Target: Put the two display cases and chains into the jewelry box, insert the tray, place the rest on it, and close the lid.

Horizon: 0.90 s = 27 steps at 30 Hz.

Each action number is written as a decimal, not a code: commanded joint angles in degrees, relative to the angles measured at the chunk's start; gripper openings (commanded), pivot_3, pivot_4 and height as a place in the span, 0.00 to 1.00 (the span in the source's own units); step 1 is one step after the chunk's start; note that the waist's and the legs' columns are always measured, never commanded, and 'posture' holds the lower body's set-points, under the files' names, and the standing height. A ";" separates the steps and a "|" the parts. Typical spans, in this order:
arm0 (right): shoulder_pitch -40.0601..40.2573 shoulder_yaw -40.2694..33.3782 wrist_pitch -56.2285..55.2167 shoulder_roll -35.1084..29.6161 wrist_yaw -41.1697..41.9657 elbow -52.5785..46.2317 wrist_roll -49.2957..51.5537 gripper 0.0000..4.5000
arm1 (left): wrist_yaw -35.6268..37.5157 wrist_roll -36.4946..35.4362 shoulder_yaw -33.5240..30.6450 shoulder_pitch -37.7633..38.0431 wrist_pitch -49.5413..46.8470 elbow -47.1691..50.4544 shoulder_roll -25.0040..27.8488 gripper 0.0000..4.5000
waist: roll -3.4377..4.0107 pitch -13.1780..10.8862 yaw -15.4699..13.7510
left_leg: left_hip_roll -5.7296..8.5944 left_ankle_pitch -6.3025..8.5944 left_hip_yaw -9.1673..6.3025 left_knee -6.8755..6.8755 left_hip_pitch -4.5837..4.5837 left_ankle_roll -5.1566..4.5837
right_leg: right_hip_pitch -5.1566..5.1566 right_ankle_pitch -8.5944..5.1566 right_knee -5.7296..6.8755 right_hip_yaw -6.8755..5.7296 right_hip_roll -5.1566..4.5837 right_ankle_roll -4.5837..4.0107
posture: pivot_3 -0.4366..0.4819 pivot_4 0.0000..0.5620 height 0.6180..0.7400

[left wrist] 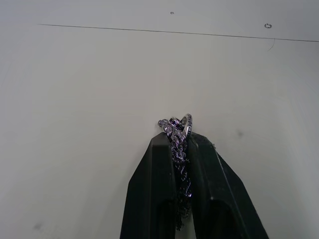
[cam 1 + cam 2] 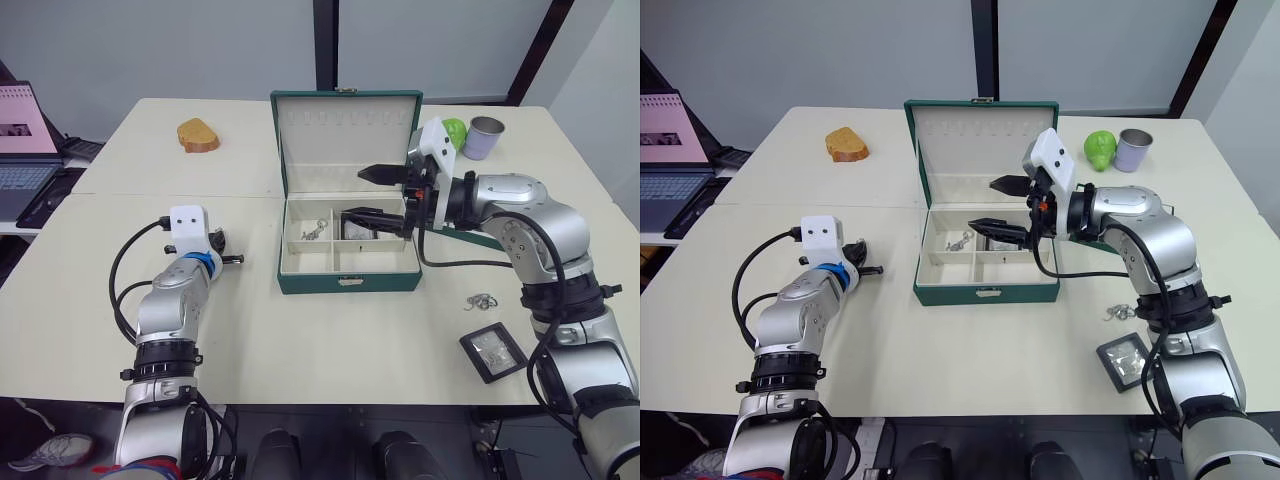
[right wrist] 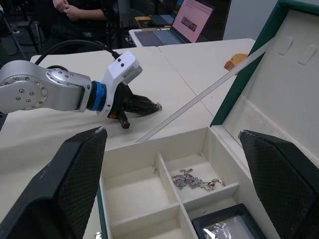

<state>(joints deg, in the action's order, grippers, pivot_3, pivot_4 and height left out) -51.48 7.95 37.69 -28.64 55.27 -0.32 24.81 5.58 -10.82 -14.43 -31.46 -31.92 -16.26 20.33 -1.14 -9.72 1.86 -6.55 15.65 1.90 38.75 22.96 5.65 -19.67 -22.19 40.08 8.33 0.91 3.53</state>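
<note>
Fingers of the left gripper (image 1: pixel 180 142) are clenched on a chain (image 1: pixel 175 128) over the desk (image 2: pixel 300 330), with the open jewelry box (image 2: pixel 347 282) at their 3 o'clock, while the right gripper (image 2: pixel 363 193) hangs with fingers released above the box.

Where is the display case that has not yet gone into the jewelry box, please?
The second display case lies on the table near its front edge on the robot's right, just in front of a loose chain and right of the jewelry box.
</note>
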 commanded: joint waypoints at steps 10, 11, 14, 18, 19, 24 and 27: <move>-0.41 -3.95 -1.89 -1.41 3.51 -4.06 3.91 1.00 | -2.32 -0.33 -1.47 1.19 -3.95 9.25 0.90 0.01 | 0.00 0.00 0.00 | -0.01 0.00 0.00 -0.01 0.04 0.00 | -0.03 0.00 -0.01 0.01 0.01 0.00 | 0.48 0.27 1.00; -0.40 -4.33 -1.66 -1.63 4.06 -4.56 4.55 1.00 | -2.59 -0.52 -1.73 1.36 -5.13 11.06 1.06 0.01 | 0.00 0.00 0.00 | -0.01 0.00 0.00 -0.01 0.05 0.00 | -0.03 0.00 -0.02 0.00 0.01 0.00 | 0.48 0.27 1.00; -0.49 -4.97 -1.20 -2.14 4.81 -5.02 5.60 1.00 | -3.01 -1.21 -2.54 1.73 -8.60 16.06 1.24 0.01 | 0.00 0.00 0.01 | -0.01 0.00 -0.01 -0.02 0.05 0.00 | -0.01 0.00 -0.05 0.00 0.00 0.00 | 0.48 0.27 1.00; -0.59 -5.48 -1.09 -2.71 5.54 -5.07 6.46 1.00 | -2.64 -1.97 -2.99 2.46 -12.40 21.49 1.72 0.01 | 0.00 0.00 0.00 | -0.01 0.00 -0.01 -0.02 0.05 0.00 | -0.01 0.00 -0.05 0.01 0.00 0.00 | 0.48 0.27 1.00; -0.62 -5.60 -1.08 -2.89 5.72 -5.08 6.75 1.00 | -2.50 -2.11 -3.10 2.68 -13.27 22.62 1.98 0.01 | 0.00 -0.01 0.00 | -0.01 0.00 -0.01 -0.02 0.05 0.00 | 0.00 0.00 -0.06 0.01 0.00 0.00 | 0.48 0.27 1.00; -0.59 -6.62 -0.63 -3.69 6.58 -5.46 8.18 1.00 | -0.57 -3.64 -3.85 3.66 -17.07 27.51 4.03 0.01 | -0.01 -0.01 0.01 | -0.01 0.00 -0.01 -0.02 0.05 0.00 | -0.01 0.00 -0.07 0.03 0.01 0.00 | 0.48 0.27 1.00; -0.16 -7.43 0.08 -4.62 7.21 -6.25 9.30 1.00 | 4.95 -5.98 -3.74 4.81 -17.56 30.10 7.93 0.01 | -0.02 -0.02 0.01 | -0.02 0.00 -0.01 -0.04 0.05 0.00 | -0.02 0.00 -0.07 0.03 0.01 0.00 | 0.48 0.27 1.00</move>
<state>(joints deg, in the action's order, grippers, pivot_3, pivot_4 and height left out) -51.14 2.87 37.67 -32.34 61.80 -4.18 32.51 7.65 -15.53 -17.15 -26.80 -49.66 10.21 26.10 -1.15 -9.74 1.87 -6.56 15.65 1.90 38.72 23.01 5.65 -19.70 -22.19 40.00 8.36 0.92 3.53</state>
